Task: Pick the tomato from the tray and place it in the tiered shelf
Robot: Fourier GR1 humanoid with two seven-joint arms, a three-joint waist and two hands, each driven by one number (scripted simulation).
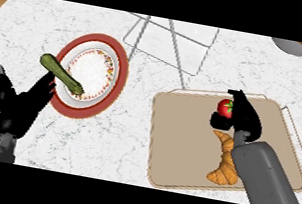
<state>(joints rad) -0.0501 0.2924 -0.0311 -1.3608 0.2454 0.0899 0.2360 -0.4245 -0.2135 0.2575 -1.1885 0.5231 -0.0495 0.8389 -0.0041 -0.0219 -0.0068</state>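
On a marble desk (142,123), the robot's right hand (239,117) reaches over a beige tray (176,144), its fingers curling around a red tomato (225,107) that sits just left of the palm. A croissant (225,160) lies directly below the hand, partly under the forearm. The wire tiered shelf (172,42) stands well above and left of the hand. To do this well, the hand should close fully around the tomato and lift straight up, clear of the croissant. The left hand (22,106) rests open far to the left, beside a plate (91,74) holding a zucchini (61,73).
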